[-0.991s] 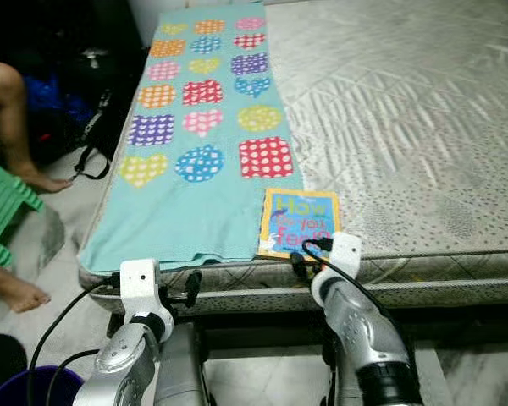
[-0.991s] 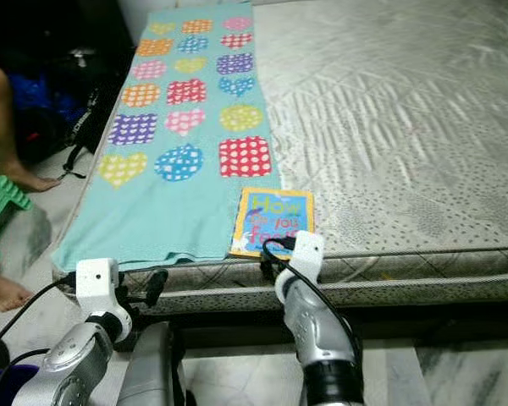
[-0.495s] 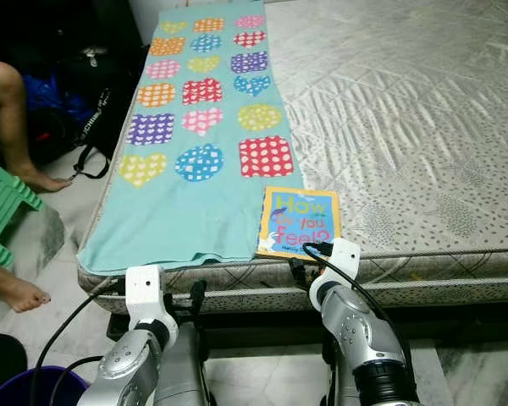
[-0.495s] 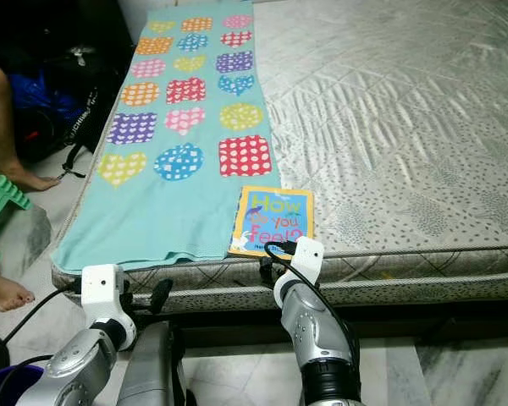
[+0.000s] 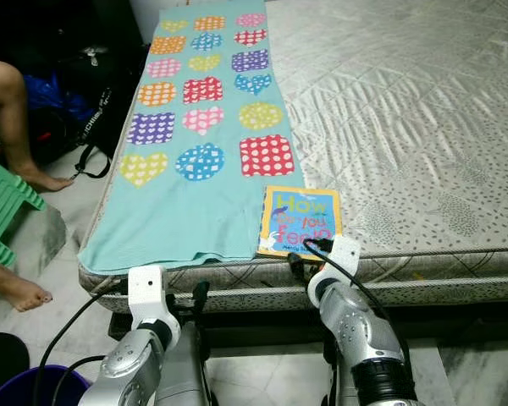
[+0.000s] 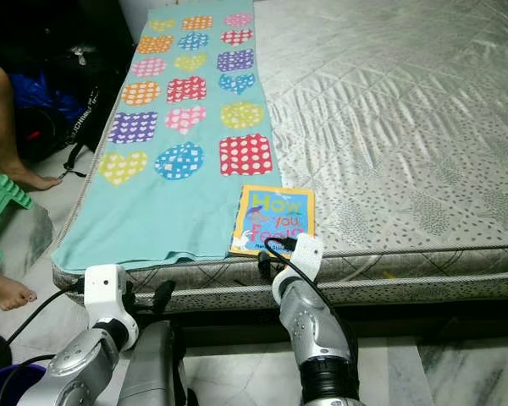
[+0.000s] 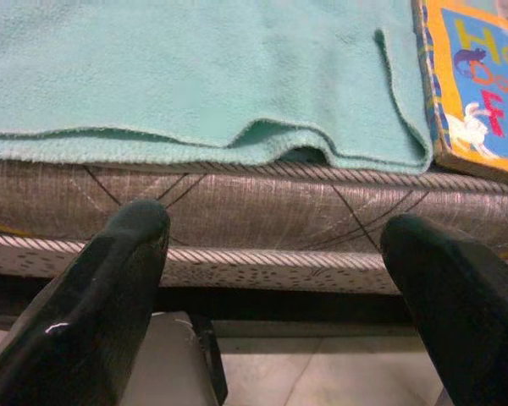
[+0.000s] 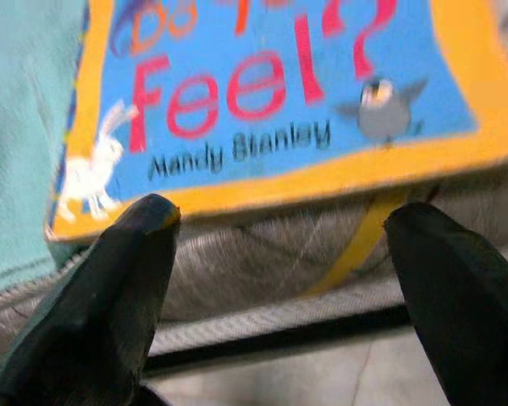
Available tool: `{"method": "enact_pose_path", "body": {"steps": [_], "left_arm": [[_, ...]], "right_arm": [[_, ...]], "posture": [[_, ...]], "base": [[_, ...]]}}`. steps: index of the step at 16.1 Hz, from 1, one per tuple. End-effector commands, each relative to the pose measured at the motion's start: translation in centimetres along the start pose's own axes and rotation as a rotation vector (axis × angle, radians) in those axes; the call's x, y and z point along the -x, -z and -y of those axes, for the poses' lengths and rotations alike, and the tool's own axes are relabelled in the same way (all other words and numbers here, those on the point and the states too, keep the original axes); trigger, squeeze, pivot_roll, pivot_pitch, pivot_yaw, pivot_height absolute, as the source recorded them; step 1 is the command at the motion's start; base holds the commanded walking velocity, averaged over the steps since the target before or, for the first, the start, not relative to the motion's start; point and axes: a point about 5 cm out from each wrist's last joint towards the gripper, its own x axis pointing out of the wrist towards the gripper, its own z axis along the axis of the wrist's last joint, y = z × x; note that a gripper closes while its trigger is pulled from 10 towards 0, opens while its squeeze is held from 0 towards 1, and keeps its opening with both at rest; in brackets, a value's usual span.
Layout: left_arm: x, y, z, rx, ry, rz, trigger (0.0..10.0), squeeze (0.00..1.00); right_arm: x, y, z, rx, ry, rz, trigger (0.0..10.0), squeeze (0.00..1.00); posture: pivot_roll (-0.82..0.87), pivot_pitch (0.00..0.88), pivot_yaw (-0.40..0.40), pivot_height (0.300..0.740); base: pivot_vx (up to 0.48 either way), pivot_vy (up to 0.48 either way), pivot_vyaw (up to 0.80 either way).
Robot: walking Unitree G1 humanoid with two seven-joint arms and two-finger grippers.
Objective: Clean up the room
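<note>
A children's book [image 5: 298, 222] with a blue cover and orange border lies flat at the near edge of the mattress [image 5: 423, 127], partly on a teal blanket [image 5: 199, 144] patterned with dotted hearts. My right gripper [image 8: 279, 279] is open just in front of the book's near edge, its fingers [image 8: 110, 288] level with the mattress side and apart from the book [image 8: 279, 93]. My left gripper [image 7: 271, 288] is open too, low before the mattress edge under the blanket's hem [image 7: 195, 127]; the book's corner [image 7: 478, 85] lies off to its side.
A person's legs and bare feet [image 5: 21, 292] are at the left beside a green stool [image 5: 0, 211]. Dark bags [image 5: 76, 101] lie on the floor by the bed. A purple bucket [image 5: 42, 385] stands at lower left. Marble floor runs beneath the bed frame.
The right gripper has stayed still by the book's near edge. The left arm sits a little lower than a second ago. The book and blanket have not moved.
</note>
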Motion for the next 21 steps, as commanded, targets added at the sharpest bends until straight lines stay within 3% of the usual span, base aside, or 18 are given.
{"method": "enact_pose_path", "body": {"steps": [1,3,6,8,11,14,21], "left_arm": [[0.1,-0.2,-0.4,-0.001,-0.018,0.008,10.0,0.00],[0.0,-0.6,-0.2,-0.003,-0.013,0.043,10.0,0.00],[-0.4,-1.8,0.0,-0.038,0.003,0.133,10.0,0.00],[-1.0,-2.4,0.3,-0.037,0.010,0.169,10.0,0.00],[-1.4,-4.3,0.3,-0.058,0.005,0.285,10.0,0.00],[-1.5,-4.5,0.1,-0.066,-0.012,0.317,10.0,0.00],[-2.7,-5.2,0.4,-0.014,0.008,0.337,10.0,0.00]], "right_arm": [[0.8,1.6,-0.4,0.004,-0.016,-0.024,10.0,0.00],[2.0,-0.1,1.2,0.118,-0.021,0.058,10.0,0.00],[3.5,-2.7,2.4,0.279,-0.031,0.283,10.0,0.00],[3.7,-3.1,3.2,0.265,0.013,0.319,10.0,0.00],[5.3,-5.2,2.1,0.329,-0.042,0.509,10.0,0.00],[5.7,-5.2,1.6,0.344,-0.066,0.539,10.0,0.00],[4.9,-4.9,1.7,0.339,-0.059,0.542,10.0,0.00]], "posture": [[0.02,0.116,0.106,0.553],[-0.01,0.099,0.100,0.553],[-0.03,0.077,0.101,0.553],[-0.05,0.053,0.105,0.553],[-0.07,0.005,0.109,0.553],[-0.08,0.000,0.112,0.553],[-0.07,0.000,0.119,0.553]], "base": [[0.000,0.000,0.00],[0.000,0.000,0.00],[0.000,0.000,0.00],[0.000,0.000,0.00],[0.000,0.000,0.00],[0.000,0.000,0.00],[0.000,0.037,0.00]]}}
